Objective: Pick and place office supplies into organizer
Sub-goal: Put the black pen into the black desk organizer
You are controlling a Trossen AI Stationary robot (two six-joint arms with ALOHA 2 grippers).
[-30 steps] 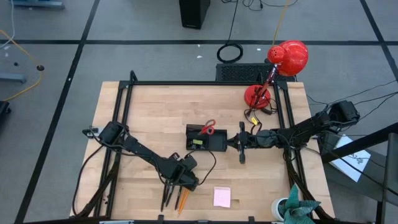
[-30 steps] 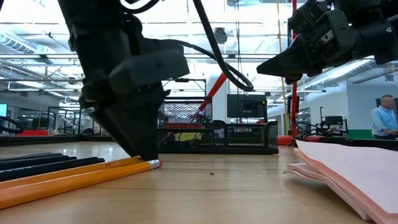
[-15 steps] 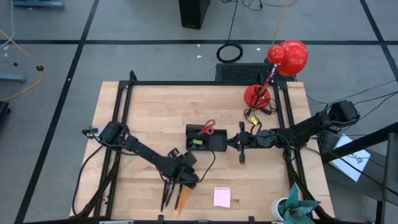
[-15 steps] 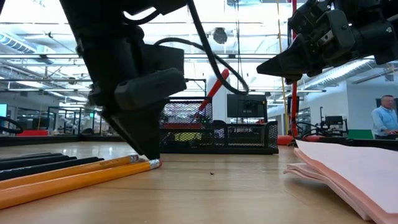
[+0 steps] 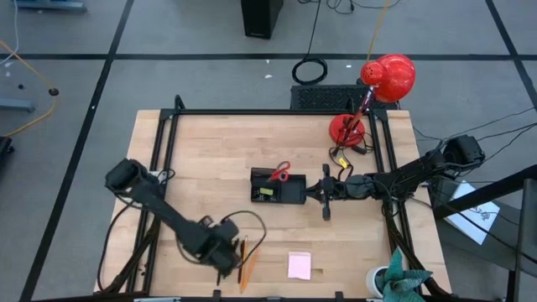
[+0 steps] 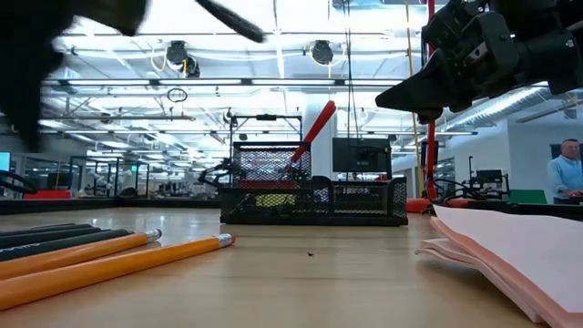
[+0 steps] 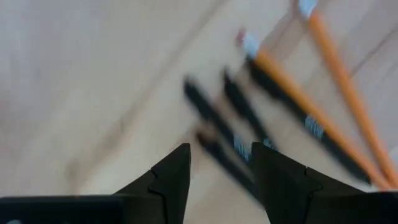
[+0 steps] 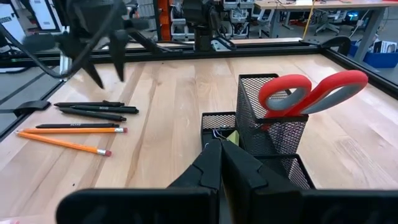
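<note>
hovering our released left end effector (image 7: 217, 171) over the pens (image 7: 239, 146) at six o'clock; next we clench one; right end effector (image 8: 219, 163) clenched, empty, by the organizer (image 5: 278, 191).

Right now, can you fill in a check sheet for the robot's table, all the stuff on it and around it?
Surface: wooden table, black frame around it.
Job's things: red scissors upright in organizer; pencils and pens lying on the table; pink sticky-note pad flat near the front edge.
Clutter: red desk lamp at the back right corner.
Grippers: left gripper open over the pens, holding nothing; right gripper shut beside the organizer.
Cables: coil on the floor.
Surroundings: person far off.
</note>
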